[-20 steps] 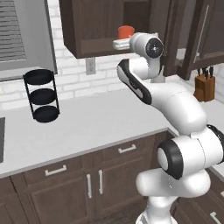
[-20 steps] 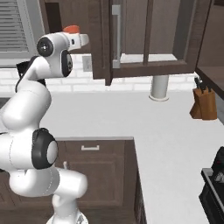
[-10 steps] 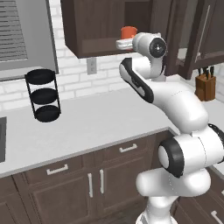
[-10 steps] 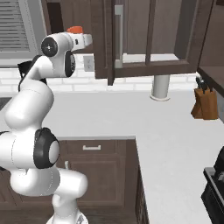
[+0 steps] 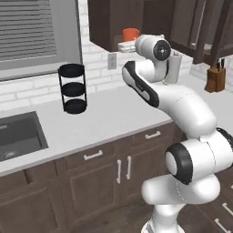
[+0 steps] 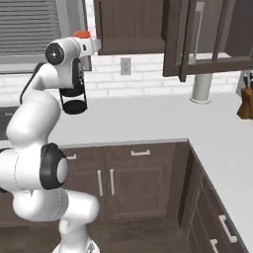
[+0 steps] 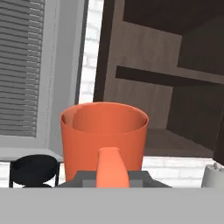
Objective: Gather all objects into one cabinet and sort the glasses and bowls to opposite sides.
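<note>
1. closest to the hand camera is the orange mug, 1 mug, with its handle turned toward the camera. the jaws of the gripper are closed on it low down by the handle, and the mug sits upright.
2. from the base cameras the orange mug is held high in the air, well above the surface and just in front of the bottom edge of a dark wall cabinet.
3. i think the mug is light, hard and smooth. it could slip if the hold is loose, and it could crack if it bumps the wood. holding it by the handle side looks like a good spot.
4. a bit farther back on the surface is 1 black rack with 3 round shelves, near the window.
5. behind the mug is an open dark cabinet with 1 shelf board across it. the part i can see has nothing on it. i cannot tell if this is the wide cabinet for the job.
6. far off to the right are 1 grey roll standing on the surface and 1 knife block, under open cabinet doors.
7. i count 1 mug here. i see no bowls in these pictures.
</note>
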